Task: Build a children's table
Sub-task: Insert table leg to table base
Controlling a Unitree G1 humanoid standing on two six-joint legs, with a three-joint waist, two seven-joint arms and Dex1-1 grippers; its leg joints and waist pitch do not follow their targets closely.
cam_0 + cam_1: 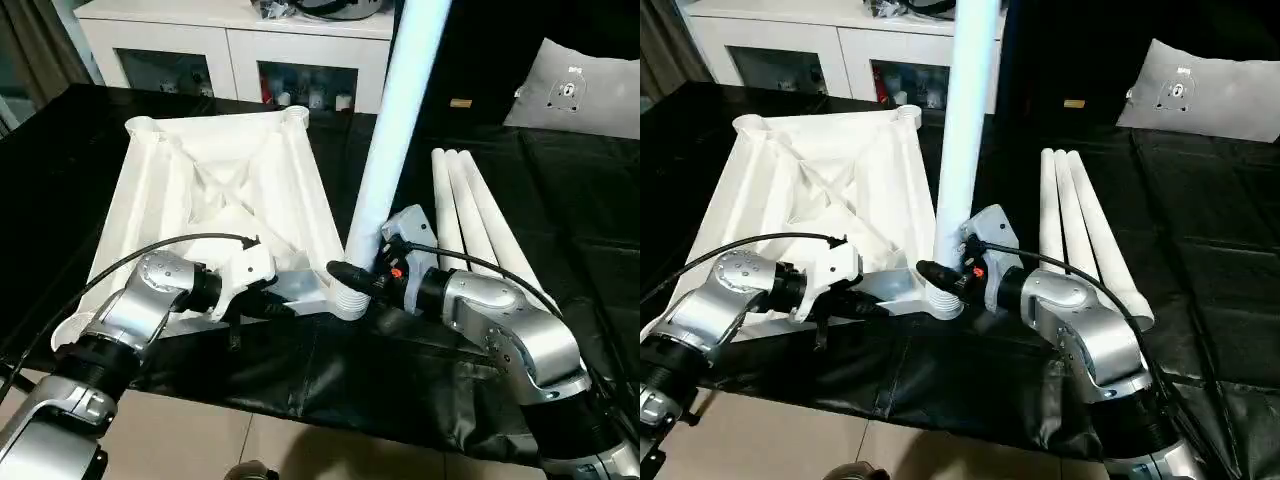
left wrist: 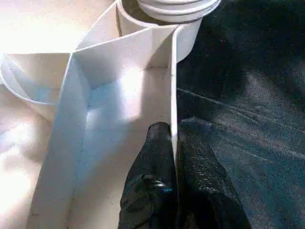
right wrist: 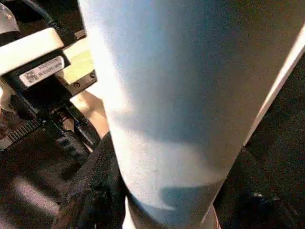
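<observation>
With the left claw (image 2: 174, 157) pinched on the tabletop (image 1: 215, 180) rim and the right claw (image 1: 362, 280) gripping the upright leg (image 1: 395, 130) at the near-right socket (image 2: 159, 28) — first leg seating — next likely needs twisting down.

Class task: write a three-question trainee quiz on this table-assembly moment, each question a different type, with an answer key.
1. True or false: the right gripper holds the upright leg at the tabletop's near corner socket.
2. How many spare legs lie on the black cloth?
3. The left gripper pinches: A) a spare leg, B) the tabletop's rim wall, C) the cloth.

Key: 1 true; 2 three; 3 B.
</observation>
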